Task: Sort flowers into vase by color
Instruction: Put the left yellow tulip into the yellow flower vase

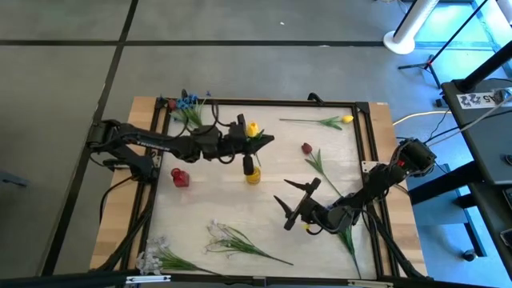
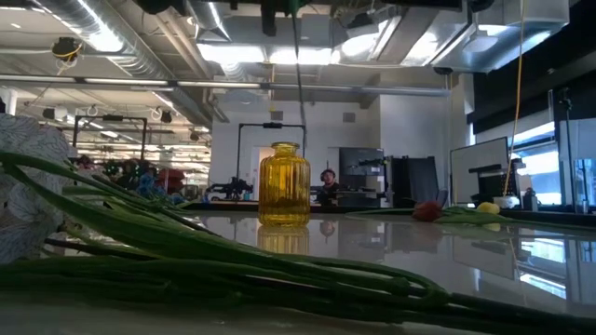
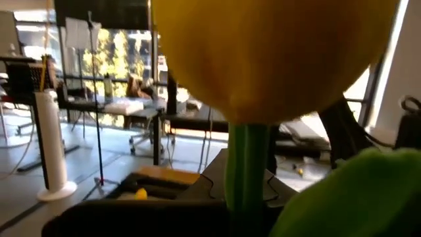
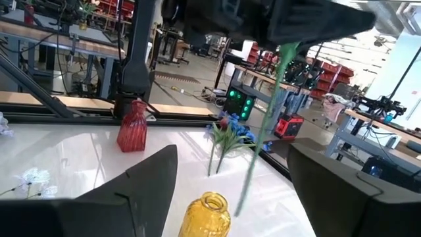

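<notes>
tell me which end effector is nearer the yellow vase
Left. The left end effector hangs just above the yellow vase, holding a yellow tulip; the right end effector sits open off to the vase's side.

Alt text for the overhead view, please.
Seen from above, the left end effector holds a yellow tulip over a yellow vase at the table's centre. The right end effector waits open nearby; other flowers and a red vase lie around.

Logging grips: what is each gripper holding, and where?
Left gripper holds a yellow tulip by the upper stem, above the yellow vase. Right gripper holds nothing.
</notes>
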